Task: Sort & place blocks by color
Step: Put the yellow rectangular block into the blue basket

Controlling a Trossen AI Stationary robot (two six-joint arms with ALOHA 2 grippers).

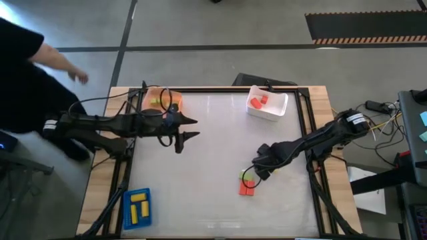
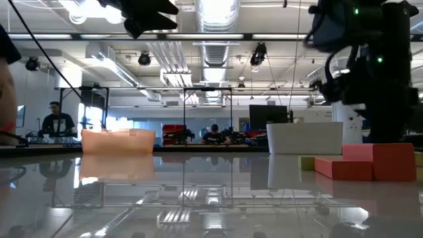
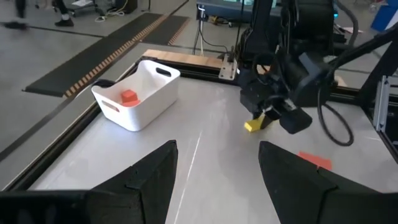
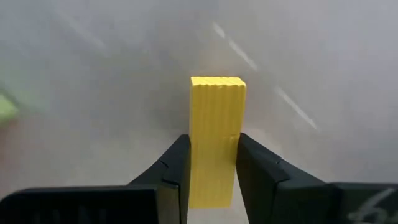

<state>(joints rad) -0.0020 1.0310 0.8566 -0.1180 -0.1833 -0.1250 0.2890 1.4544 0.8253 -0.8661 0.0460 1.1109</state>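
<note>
My right gripper [image 1: 252, 175] is over the table's middle right, shut on a yellow block [image 4: 216, 112]. Just beside it on the table lie two red blocks [image 1: 247, 189] and a light green block [image 1: 243, 175]. More red blocks sit in the white tray [image 1: 277, 112], green ones in the orange tray [image 1: 175, 100], and yellow ones in the blue tray [image 1: 128, 215]. My left gripper [image 1: 195, 128] hangs open above the table's left half, near the orange tray, touching nothing. My right gripper pinches the yellow block between its two fingers [image 4: 174, 168], on the block's long side faces near one end [image 4: 214, 155]. The fingers point down across the block, and its other end [image 4: 217, 84] sticks out sideways from between them. It comes from above, nearly straight down; in the left wrist view the block [image 3: 255, 124] looks just clear of the table.
The white tray stands at the far right, the orange tray at the far left, the blue tray at the near left corner. Black rails [image 1: 303, 133] frame the work surface. A person [image 1: 27, 73] stands beyond the table's far left corner. The middle of the table is bare.
</note>
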